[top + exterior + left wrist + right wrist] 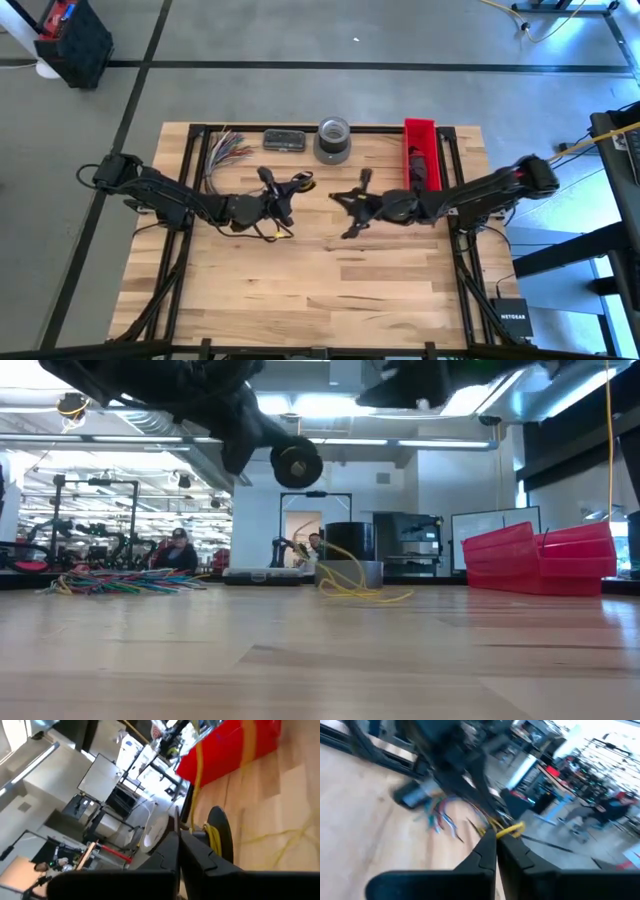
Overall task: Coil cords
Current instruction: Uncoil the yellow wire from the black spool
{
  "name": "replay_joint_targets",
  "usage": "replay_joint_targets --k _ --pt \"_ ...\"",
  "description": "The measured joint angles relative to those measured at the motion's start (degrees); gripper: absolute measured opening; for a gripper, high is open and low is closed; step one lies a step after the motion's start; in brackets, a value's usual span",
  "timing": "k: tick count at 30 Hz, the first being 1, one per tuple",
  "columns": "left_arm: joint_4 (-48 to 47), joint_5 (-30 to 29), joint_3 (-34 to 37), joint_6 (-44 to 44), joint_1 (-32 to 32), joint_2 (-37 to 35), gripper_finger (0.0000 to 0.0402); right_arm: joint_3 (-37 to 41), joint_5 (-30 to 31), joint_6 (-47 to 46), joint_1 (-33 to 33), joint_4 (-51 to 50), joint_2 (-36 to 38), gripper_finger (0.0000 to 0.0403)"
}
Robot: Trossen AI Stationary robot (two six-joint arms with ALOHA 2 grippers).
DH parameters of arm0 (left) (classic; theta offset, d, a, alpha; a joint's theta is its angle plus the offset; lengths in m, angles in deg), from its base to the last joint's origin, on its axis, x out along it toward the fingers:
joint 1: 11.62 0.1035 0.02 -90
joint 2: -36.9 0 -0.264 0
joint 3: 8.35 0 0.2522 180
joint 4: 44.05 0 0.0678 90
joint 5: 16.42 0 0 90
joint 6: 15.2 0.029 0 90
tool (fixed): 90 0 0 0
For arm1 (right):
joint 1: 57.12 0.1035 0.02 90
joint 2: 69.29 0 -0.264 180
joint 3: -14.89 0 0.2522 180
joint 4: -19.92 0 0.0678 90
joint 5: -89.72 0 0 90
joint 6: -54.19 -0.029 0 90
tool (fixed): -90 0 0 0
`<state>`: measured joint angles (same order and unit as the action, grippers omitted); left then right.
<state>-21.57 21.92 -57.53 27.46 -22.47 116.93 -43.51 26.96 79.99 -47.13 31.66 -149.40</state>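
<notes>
Above the middle of the wooden counter [330, 280], the left claw [283, 196] holds a small round black bundle of cord [297, 464] lifted clear of the boards, seen in the low view as a disc hanging in the air at the claw's tip. In the left wrist view that claw's fingers [197, 852] are pressed nearly together, with the black coil and its yellow strands lying just beyond them. A loose yellow tail of the cord trails down to the counter below the claw and runs off in loops toward the right. The right claw [350, 205] hovers just to the right of the bundle, apart from it; its fingers [485, 850] meet in a narrow line with a yellow strand at their tip. Along the far edge sit multicoloured wires [222, 152], a grey tape roll [334, 140] and a red bin [421, 152].
</notes>
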Motion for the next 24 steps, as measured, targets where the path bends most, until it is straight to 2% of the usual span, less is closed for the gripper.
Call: replay_joint_targets --k 3,6,11,14,19,24 --pt "2.1 0.0 0.0 1.7 -1.6 -0.5 0.0000 3.6 3.4 0.0 -1.0 -2.5 5.1 0.0012" --pt "4.6 0.0 0.0 3.4 -3.4 -2.1 0.0000 8.3 3.4 0.0 -2.8 -3.1 9.3 0.0013" --pt "7.6 0.0 0.0 4.1 -6.2 -5.7 0.0000 14.6 -4.7 -1.2 -6.3 -2.4 10.4 0.0014" --pt "8.8 0.1 0.0 2.8 -7.4 -7.7 0.0000 15.0 -9.6 -1.9 -7.8 -1.4 9.6 0.0014" --pt "10.8 1.3 0.0 -0.3 -8.7 -10.0 0.0000 15.0 -18.6 -8.9 -8.2 -0.5 6.7 0.0014" --pt "12.6 1.2 0.0 -4.8 -8.1 -10.7 0.0000 14.3 -21.7 -15.4 -8.1 1.4 3.0 0.0022"
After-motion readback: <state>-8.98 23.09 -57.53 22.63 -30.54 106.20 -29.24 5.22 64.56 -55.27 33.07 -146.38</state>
